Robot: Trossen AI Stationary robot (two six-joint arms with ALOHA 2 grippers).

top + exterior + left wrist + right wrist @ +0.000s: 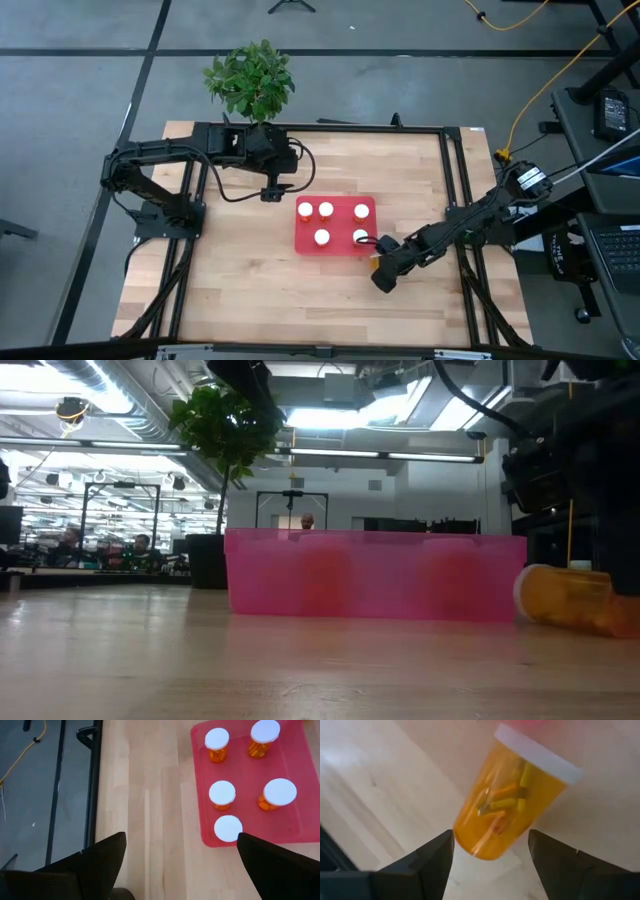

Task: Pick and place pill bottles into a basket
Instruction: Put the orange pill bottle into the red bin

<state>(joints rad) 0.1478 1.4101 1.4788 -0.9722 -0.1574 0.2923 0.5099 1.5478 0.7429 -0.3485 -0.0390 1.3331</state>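
Observation:
The red tray (336, 247) lies right of the table's middle, and several orange pill bottles with white caps (322, 237) stand upright in it; they also show in the left wrist view (222, 794). One more bottle (505, 805) lies on its side on the wood just off the tray's near right corner (568, 598). My right gripper (380, 272) is partly closed, and its fingers (490, 845) stand on either side of this bottle's bottom end. My left gripper (272, 190) is open and empty (182, 845) above the table, just beyond the tray's far left corner.
A potted plant (250, 80) stands at the table's far edge. Black frame rails (452, 190) run along the table's left and right sides. Bare wood lies near and left of the tray. In the low view people sit in the room far behind (140, 545).

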